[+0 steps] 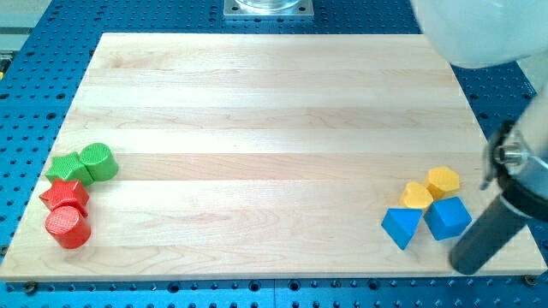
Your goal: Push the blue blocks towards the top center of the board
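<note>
The wooden board (274, 128) is lying flat. My tip (467, 263), a bare rod with no pincer to clench, is resting just right of and below the blue cube (448, 217). The blue wedge (401, 227) is sitting further left, two yellow blocks (430, 189) above.

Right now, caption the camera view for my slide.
My tip sits right of two blue blocks, yellow pair above; green and red blocks far left.

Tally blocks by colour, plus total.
Green: 2, star and cylinder
Red: 2, star and cylinder
Yellow: 2, and
Blue: 2, wedge and cube
Total: 8
</note>
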Robot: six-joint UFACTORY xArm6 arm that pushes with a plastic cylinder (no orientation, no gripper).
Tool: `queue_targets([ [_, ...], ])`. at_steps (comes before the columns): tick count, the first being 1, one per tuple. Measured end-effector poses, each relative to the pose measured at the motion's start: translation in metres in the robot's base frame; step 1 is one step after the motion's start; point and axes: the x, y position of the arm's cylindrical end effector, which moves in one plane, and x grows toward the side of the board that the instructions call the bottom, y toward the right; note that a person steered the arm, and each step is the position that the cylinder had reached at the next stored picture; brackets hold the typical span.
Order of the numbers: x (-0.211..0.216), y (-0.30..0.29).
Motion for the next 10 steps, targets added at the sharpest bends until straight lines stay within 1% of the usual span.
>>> queue_targets([
  [1, -0.002, 0.035],
  [3, -0.014, 0.047],
  [4, -0.037, 0.084],
  [5, -0.044, 0.07],
  [6, -0.044, 0.025],
  [8, -0.031, -0.043],
  [10, -0.038, -0.11],
])
